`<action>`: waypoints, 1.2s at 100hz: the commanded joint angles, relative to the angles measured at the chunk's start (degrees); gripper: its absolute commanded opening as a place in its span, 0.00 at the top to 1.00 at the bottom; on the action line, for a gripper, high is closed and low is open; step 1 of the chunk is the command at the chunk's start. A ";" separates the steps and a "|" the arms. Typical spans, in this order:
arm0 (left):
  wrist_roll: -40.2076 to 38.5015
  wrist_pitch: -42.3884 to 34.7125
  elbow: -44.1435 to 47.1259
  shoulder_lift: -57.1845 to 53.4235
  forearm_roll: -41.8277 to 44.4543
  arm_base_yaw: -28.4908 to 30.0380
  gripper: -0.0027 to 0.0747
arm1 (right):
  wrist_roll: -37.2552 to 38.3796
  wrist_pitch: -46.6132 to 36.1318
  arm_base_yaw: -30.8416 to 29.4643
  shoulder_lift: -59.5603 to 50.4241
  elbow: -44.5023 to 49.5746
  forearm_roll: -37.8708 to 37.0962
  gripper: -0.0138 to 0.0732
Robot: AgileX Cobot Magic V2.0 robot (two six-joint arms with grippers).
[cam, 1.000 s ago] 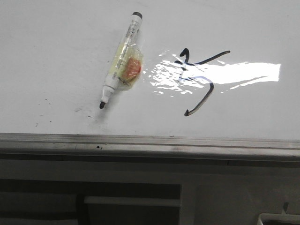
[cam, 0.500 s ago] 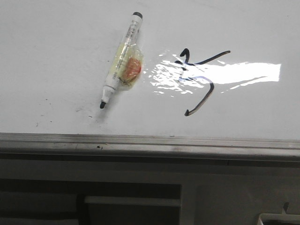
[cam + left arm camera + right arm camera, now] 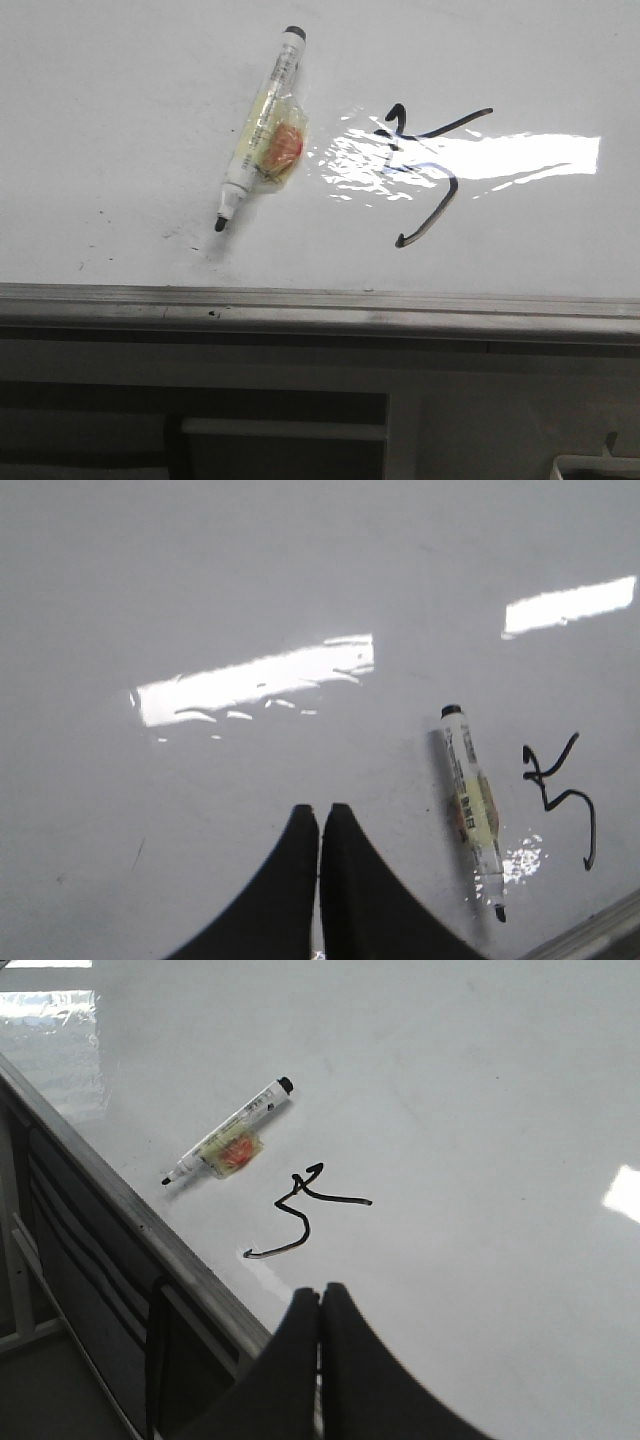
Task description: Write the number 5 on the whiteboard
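Nothing moved since earlier frame. Number 5 (image 3: 425, 175) drawn on whiteboard (image 3: 120, 120), marker (image 3: 257, 130) laid beside. Left hand (image 3: 320, 809) and right hand (image 3: 320, 1288), both closed and empty, seen only in wrist views.

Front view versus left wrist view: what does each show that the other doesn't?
Only the front view shows the dark frame below the whiteboard's grey edge strip. Only the left wrist view shows the left gripper, its fingers closed together and empty, plus a second light reflection. Both show the marker lying uncapped beside the number 5.
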 commanded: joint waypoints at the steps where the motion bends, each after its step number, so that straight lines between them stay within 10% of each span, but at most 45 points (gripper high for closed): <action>1: -0.13 -14.98 4.67 -4.01 -3.03 3.25 0.99 | 0.09 -3.92 -0.49 -0.32 -1.09 -1.61 0.89; 37: -0.13 -12.68 17.44 -17.66 -19.07 14.12 0.99 | 0.09 -3.92 -0.49 -0.32 -1.09 -1.61 0.89; 72: 9.08 8.54 17.44 -17.66 -19.96 14.38 0.99 | 0.09 -3.92 -0.49 -0.32 -1.09 -1.74 0.89; 120: 9.08 13.34 17.44 -17.66 -26.76 14.44 0.99 | 0.09 -3.92 -0.49 -0.32 -1.09 -1.74 0.89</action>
